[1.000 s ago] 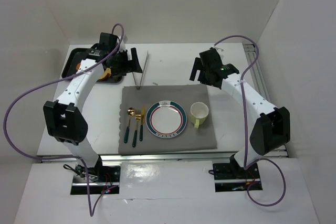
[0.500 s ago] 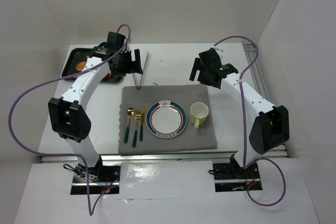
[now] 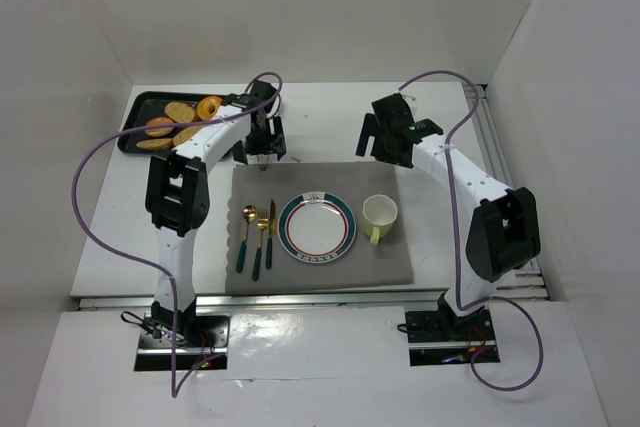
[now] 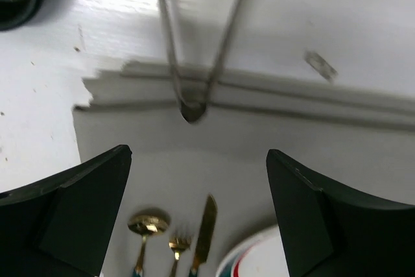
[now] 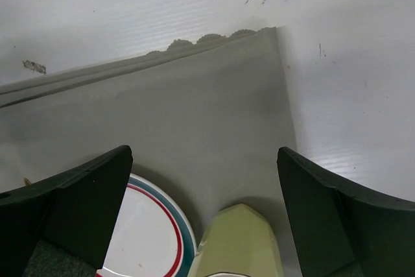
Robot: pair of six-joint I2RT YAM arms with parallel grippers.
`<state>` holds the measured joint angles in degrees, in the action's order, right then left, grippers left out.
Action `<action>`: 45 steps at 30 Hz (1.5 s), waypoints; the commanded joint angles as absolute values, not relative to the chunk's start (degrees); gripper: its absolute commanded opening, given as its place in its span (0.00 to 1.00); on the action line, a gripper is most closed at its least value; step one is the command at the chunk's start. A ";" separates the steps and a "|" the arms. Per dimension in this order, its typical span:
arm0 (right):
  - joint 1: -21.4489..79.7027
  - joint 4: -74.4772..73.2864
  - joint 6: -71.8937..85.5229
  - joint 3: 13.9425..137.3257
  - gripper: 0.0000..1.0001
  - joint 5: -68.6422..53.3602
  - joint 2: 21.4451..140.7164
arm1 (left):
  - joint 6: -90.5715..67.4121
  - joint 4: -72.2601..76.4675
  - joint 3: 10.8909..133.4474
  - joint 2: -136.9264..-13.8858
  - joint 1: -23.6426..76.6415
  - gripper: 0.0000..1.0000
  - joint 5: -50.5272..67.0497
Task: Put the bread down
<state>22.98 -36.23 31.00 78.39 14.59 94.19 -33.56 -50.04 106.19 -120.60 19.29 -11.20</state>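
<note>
1. The left gripper (image 3: 265,147) stands with its jaws spread wide and nothing between them. It hangs over the far edge of the grey placemat (image 3: 320,272).
2. In the left wrist view, the two dark fingers (image 4: 71,218) frame the metal tongs (image 4: 192,109). The joined end of the tongs lies on the placemat's far edge, and the two arms run away onto the white table (image 3: 330,112). The fingers do not touch the tongs.
3. Below that, near the placemat's left side, lie a gold spoon (image 4: 148,225), a fork (image 4: 176,246) and a knife (image 4: 206,225), side by side.
4. The bread slices (image 3: 165,128) lie in a dark tray (image 3: 135,112) at the far left corner of the table, apart from the left gripper. An orange ring-shaped piece lies in the tray with them.
5. The right gripper (image 3: 380,147) is also spread wide and empty, over the far right part of the placemat.
6. Its wrist view shows the striped-rim plate (image 5: 146,238) and the pale green mug (image 5: 237,238) standing just beside each other on the placemat.
7. From above, the plate (image 3: 317,229) sits mid-placemat, with the cutlery to its left and the mug (image 3: 379,213) to its right.
</note>
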 commanded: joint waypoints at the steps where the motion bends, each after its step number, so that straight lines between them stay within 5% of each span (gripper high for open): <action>1: 22.85 -35.77 30.15 82.00 1.00 16.69 93.52 | -36.21 -47.56 109.51 -123.83 17.58 0.99 -14.24; 19: 22.85 -36.47 30.76 82.53 1.00 13.45 95.18 | -29.88 -47.90 135.70 -148.18 13.27 0.97 -14.41; 29: 22.85 -35.77 30.15 81.30 1.00 11.25 94.13 | -20.23 -38.76 133.14 -139.22 18.18 0.27 -17.31; 32: 22.85 -35.77 30.67 80.16 1.00 11.78 92.81 | -18.81 -39.29 137.10 -136.25 18.72 0.14 -15.65; 39: 22.85 -34.19 29.01 79.10 1.00 9.85 90.88 | -21.79 -41.13 123.97 -117.03 14.95 0.10 -9.24; 45: 22.85 -33.05 27.42 79.10 1.00 11.95 90.35 | -26.89 -48.24 107.44 -102.94 1.00 0.09 -3.52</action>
<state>22.98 -35.92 29.04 79.13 10.87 93.76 -23.68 -43.07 113.82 -107.44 7.25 -5.96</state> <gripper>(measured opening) 0.999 0.285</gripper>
